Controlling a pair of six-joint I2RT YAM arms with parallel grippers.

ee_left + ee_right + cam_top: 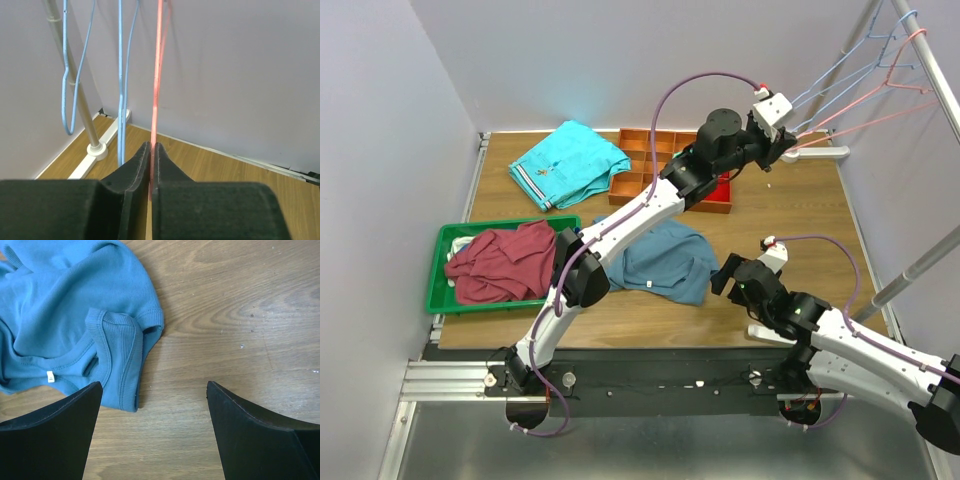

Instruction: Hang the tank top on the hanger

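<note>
The left end effector [151, 148] is clamped shut on the hanger [157, 75], whose pink wire runs straight up from it, the hook cut off. The right end effector [154, 385] is spread wide and empty over the counter [240, 315]. The tank top [65, 300] lies crumpled ahead-left of it, and its white neck tag [50, 376] is unreadable.

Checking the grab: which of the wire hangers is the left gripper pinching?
The pink hanger: its wire runs straight down between the shut jaws of the left gripper. The light blue hangers hang free off to one side, outside the grip.
</note>
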